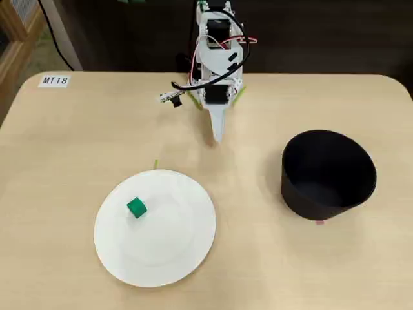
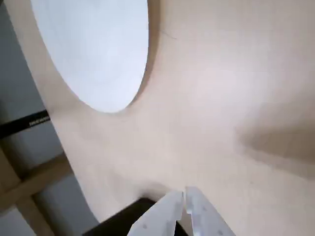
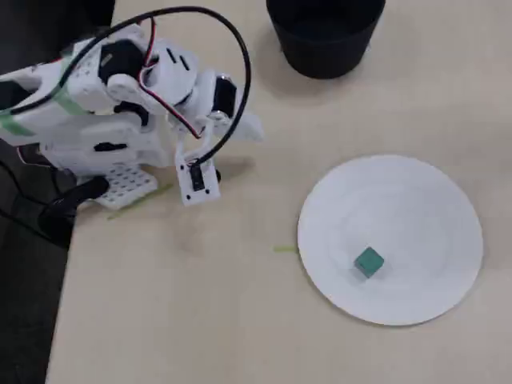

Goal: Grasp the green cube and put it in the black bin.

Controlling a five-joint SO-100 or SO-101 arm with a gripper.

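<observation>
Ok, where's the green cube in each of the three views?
A fixed view: cube lower left, on the white plate's left part.
Wrist view: not visible; only part of the plate shows.
A fixed view: cube lower right, on the plate.
Shared landmark: the plate.

One fixed view looks steeply down across the pale wooden table point(image 1: 77, 142) toward the white robot arm point(image 1: 216, 58) at its far edge. Another looks down from beside the arm point(image 3: 120, 104). Both share the flat round white plate point(image 1: 174, 252) point(image 3: 416, 208) and round matte black bin point(image 1: 326, 177) point(image 3: 324, 36). The wrist view skims close over the tabletop point(image 2: 221, 88), catching the plate's edge point(image 2: 98, 54).
</observation>
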